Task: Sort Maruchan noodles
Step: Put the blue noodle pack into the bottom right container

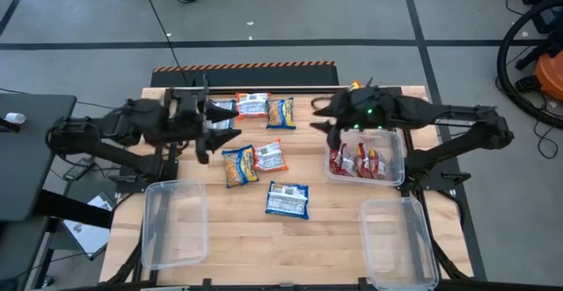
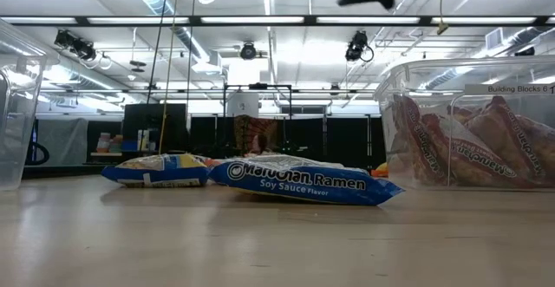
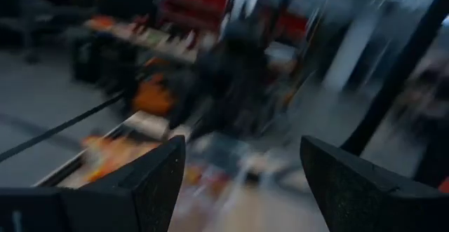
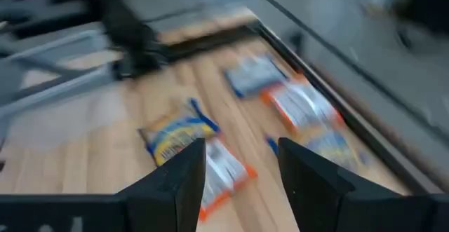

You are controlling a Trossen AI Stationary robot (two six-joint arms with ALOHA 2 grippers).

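My right pincer [image 1: 332,126] hangs over the tabletop [image 1: 264,229] just beside the corner of the clear bin [image 1: 398,146] that holds the red-and-white packets [image 1: 359,162]. Its fingers [image 4: 179,179] are parted with nothing between them, so as I judge it the step now is to fetch the next packet. My left pincer [image 1: 204,133] moves quickly on its own side with its fingers [image 3: 151,183] spread wide and empty, near the loose packets. Those Maruchan noodles [image 1: 262,141] lie scattered across the middle and far part of the tabletop: a yellow packet [image 1: 238,165] touching an orange-edged one [image 1: 269,156], a blue soy-sauce packet [image 1: 288,200] alone nearer the front, and several more along the far edge. Two other clear bins, the left bin [image 1: 174,223] and the front right bin [image 1: 400,241], stand at the front with no packets showing in them. To do this well I should pick a packet that lies apart from the others, such as the blue one, and come down squarely over its middle. I should keep the fingers wide until they straddle it, because the crinkly wrapper looks likely to slip or bunch. Where two packets touch, I should approach from the free edge so I lift only one.
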